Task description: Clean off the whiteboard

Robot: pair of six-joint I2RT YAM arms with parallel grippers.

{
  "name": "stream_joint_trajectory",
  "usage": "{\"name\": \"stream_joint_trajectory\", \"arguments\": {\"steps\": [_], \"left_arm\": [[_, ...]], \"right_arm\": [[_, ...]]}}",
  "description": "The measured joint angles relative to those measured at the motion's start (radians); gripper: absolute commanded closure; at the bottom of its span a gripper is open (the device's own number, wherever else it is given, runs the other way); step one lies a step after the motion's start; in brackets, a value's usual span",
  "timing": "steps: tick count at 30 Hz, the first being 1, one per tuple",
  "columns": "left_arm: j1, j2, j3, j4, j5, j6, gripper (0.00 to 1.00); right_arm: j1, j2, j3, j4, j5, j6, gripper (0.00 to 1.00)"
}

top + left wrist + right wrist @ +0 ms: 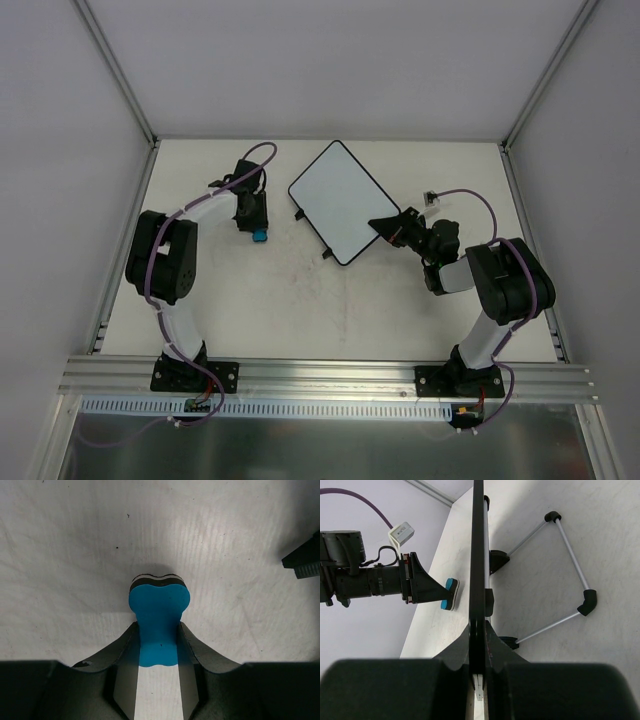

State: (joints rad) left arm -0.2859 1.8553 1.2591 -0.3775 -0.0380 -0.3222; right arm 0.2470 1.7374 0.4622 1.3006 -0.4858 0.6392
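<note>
The whiteboard [338,195] sits at the back middle of the table, turned diagonally, its white face bare of marks. My right gripper [383,226] is shut on the board's near right rim. In the right wrist view the whiteboard [478,540] runs edge-on away from my right gripper [479,630]. A small blue eraser [260,237] is clamped in my left gripper [255,226], a little left of the board and apart from it. In the left wrist view the eraser [159,610] sticks out forward of my left gripper [159,647], just above the table.
A thin wire stand [570,575] with black joints shows on the board's far side. A black part [304,560] enters at the right edge of the left wrist view. White walls and metal posts [118,75] enclose the table; a metal rail [320,375] runs along the near edge.
</note>
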Motion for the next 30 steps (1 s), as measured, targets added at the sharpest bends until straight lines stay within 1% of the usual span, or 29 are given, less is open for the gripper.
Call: {"name": "stream_joint_trajectory", "arguments": {"steps": [3,6,8,9,11,12,16,21,24,28,30], "left_arm": [[0.006,0.015,0.003,-0.017,-0.002,0.002,0.83],[0.006,0.024,0.007,-0.031,-0.008,0.002,0.78],[0.006,0.026,0.009,-0.032,-0.010,0.002,0.71],[0.006,0.026,0.010,-0.032,-0.014,0.002,0.61],[0.006,0.026,0.012,-0.032,-0.021,0.004,0.53],[0.006,0.026,0.012,-0.032,-0.024,0.005,0.47],[0.006,0.026,0.012,-0.032,-0.027,0.008,0.39],[0.006,0.026,0.012,-0.032,-0.039,0.008,0.35],[0.006,0.018,0.010,-0.032,-0.053,0.008,0.29],[0.006,-0.059,-0.039,-0.021,-0.076,0.001,0.26],[0.006,-0.128,-0.076,-0.003,-0.079,0.000,0.25]], "right_arm": [[0.000,0.000,0.000,0.000,0.000,0.000,1.00],[0.000,0.000,0.000,0.000,0.000,0.000,1.00],[0.000,0.000,0.000,0.000,0.000,0.000,1.00],[0.000,0.000,0.000,0.000,0.000,0.000,1.00],[0.000,0.000,0.000,0.000,0.000,0.000,1.00],[0.000,0.000,0.000,0.000,0.000,0.000,1.00],[0.000,0.000,0.000,0.000,0.000,0.000,1.00],[0.000,0.000,0.000,0.000,0.000,0.000,1.00],[0.000,0.000,0.000,0.000,0.000,0.000,1.00],[0.000,0.000,0.000,0.000,0.000,0.000,1.00],[0.000,0.000,0.000,0.000,0.000,0.000,1.00]]}}
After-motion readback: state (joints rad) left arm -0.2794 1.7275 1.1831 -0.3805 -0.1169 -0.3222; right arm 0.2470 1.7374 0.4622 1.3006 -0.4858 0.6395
